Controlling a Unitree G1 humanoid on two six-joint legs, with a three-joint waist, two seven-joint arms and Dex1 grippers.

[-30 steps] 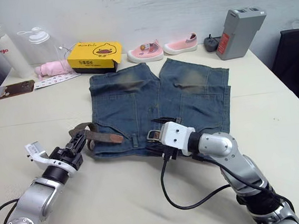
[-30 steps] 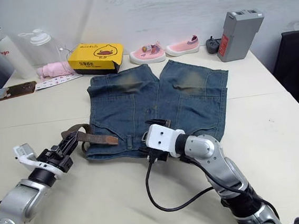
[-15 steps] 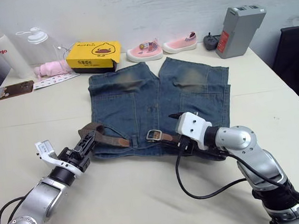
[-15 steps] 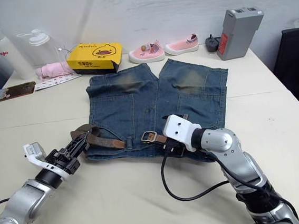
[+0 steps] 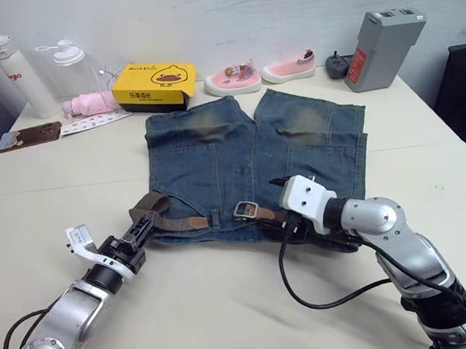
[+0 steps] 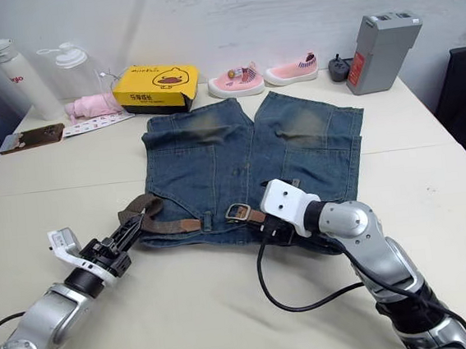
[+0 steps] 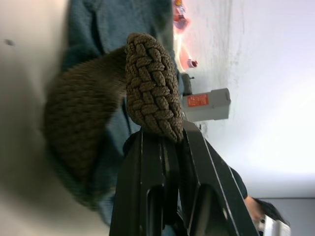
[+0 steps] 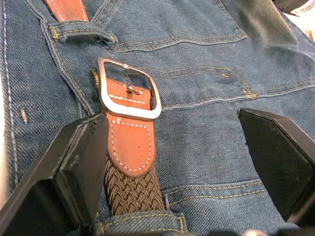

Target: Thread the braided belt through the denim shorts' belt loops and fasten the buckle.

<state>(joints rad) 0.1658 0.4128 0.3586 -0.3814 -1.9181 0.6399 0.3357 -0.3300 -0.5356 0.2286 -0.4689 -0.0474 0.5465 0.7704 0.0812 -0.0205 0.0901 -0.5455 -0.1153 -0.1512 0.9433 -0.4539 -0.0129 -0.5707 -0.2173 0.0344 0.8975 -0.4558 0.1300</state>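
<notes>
The denim shorts (image 5: pixel 247 152) lie flat mid-table, waistband toward me. The braided belt (image 5: pixel 152 205) bulges in a loop at the waistband's left end, and its brown leather tip (image 5: pixel 192 223) rests on the denim. My left gripper (image 5: pixel 144 227) is shut on that loop; the left wrist view shows the braid (image 7: pixel 150 93) pinched between the black fingers (image 7: pixel 147 162). The silver buckle (image 8: pixel 129 88) lies on the waistband's middle, past a belt loop (image 8: pixel 81 30). My right gripper (image 8: pixel 172 162) is open just right of the buckle, its fingers (image 8: pixel 78 167) straddling the strap (image 8: pixel 133 189).
Along the far edge stand two bottles (image 5: pixel 17 71), a pink cloth (image 5: pixel 92 102), a phone (image 5: pixel 27 136), a yellow box (image 5: pixel 154 85), two pink shoes (image 5: pixel 232 77) and a grey box (image 5: pixel 383 47). A black cable (image 5: pixel 311 300) loops from my right wrist over the near table.
My right gripper has drawn back to the right, uncovering the buckle. The left gripper has pushed the belt loop slightly rightward. The camera view has shifted a little.
</notes>
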